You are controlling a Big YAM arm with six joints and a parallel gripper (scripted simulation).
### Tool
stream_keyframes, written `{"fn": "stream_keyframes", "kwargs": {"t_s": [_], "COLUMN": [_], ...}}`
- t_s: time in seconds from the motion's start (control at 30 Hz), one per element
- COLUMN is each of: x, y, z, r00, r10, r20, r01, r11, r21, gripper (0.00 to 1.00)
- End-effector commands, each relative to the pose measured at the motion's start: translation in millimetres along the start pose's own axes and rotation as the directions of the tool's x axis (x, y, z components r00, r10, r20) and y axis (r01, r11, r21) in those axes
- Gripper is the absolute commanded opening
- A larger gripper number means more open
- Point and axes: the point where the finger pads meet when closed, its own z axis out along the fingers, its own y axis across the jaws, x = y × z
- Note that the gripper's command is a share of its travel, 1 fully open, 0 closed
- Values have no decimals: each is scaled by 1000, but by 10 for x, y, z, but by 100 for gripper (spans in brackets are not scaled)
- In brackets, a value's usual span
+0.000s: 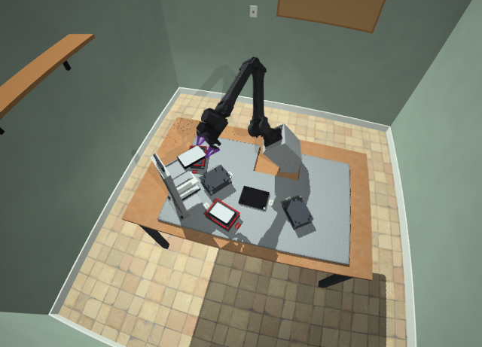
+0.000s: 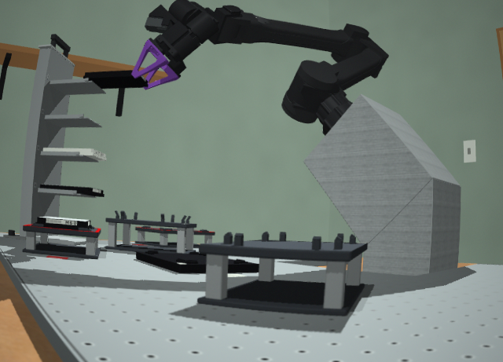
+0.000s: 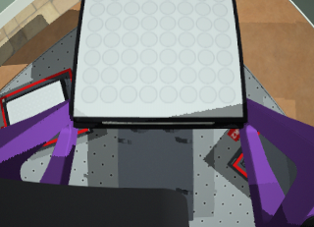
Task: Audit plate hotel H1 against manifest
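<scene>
The plate hotel H1 (image 2: 44,139) stands at the left of the deck and also shows in the top view (image 1: 175,184). My gripper (image 2: 152,72) is shut on a black-rimmed plate with a white top (image 2: 113,78), gripping its near end across the width. The plate is held level at the height of the top shelf, with its far end by that shelf's front edge. In the wrist view the plate (image 3: 156,33) fills the middle, and its near end looks blank. A white plate (image 2: 75,150) lies in slot 2 and a black plate (image 2: 73,188) in slot 1. Slot 3 (image 2: 71,121) is empty.
A red-rimmed nest (image 1: 221,214) near the front holds a white-topped plate. A second red-rimmed nest (image 1: 197,163) lies below the held plate. Two dark nests (image 1: 215,178) (image 1: 297,212) and a flat black plate (image 1: 254,197) sit mid-deck. The arm's grey base block (image 1: 284,147) is behind.
</scene>
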Motion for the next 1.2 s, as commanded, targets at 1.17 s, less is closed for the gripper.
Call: {"fn": "stream_keyframes", "kwargs": {"t_s": [1.17], "x": [337], "y": [27], "z": [-347], "r00": [1000], "r10": [12], "r20": [4], "r01": [-12], "r11": [1000], "r21": [-14], "gripper": [86]}}
